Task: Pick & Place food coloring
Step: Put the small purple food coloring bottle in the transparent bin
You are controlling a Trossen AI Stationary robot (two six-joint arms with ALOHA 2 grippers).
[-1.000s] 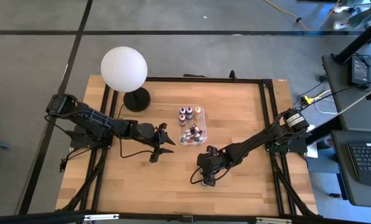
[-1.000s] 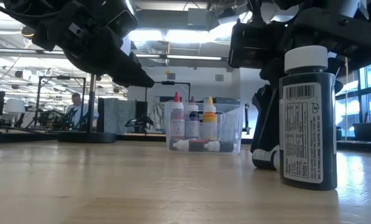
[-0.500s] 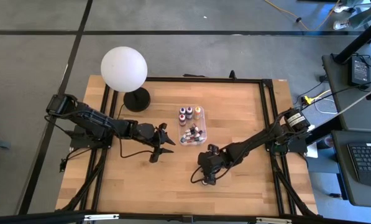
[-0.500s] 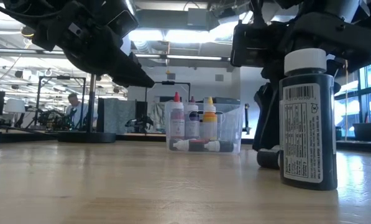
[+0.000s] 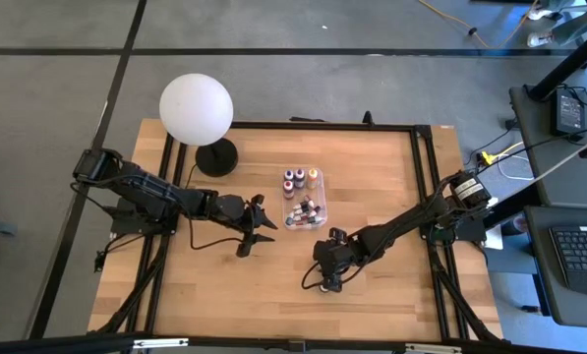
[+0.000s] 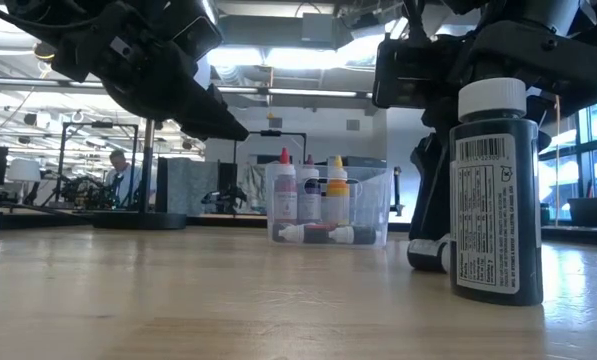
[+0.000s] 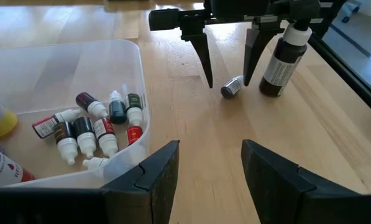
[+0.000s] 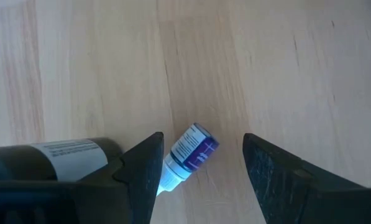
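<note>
A clear plastic box (image 5: 304, 198) on the table holds the food coloring bottles: several small white-capped ones (image 7: 92, 127) lie on its floor and four taller ones (image 6: 308, 190) stand at its far end. One tiny purple-labelled bottle (image 8: 191, 149) lies on its side on the wood beside a tall dark bottle (image 7: 283, 59) with a white cap. My right gripper (image 7: 229, 84) points down, open, one finger on either side of the tiny bottle (image 7: 232, 88). My left gripper (image 5: 264, 226) hovers open, left of the box.
A big white globe lamp (image 5: 196, 106) stands on its dark base (image 5: 215, 155) at the table's far left. The tall dark bottle (image 6: 496, 195) stands upright close beside my right gripper's fingers. Bare wood lies near the table's near edge (image 5: 224, 295).
</note>
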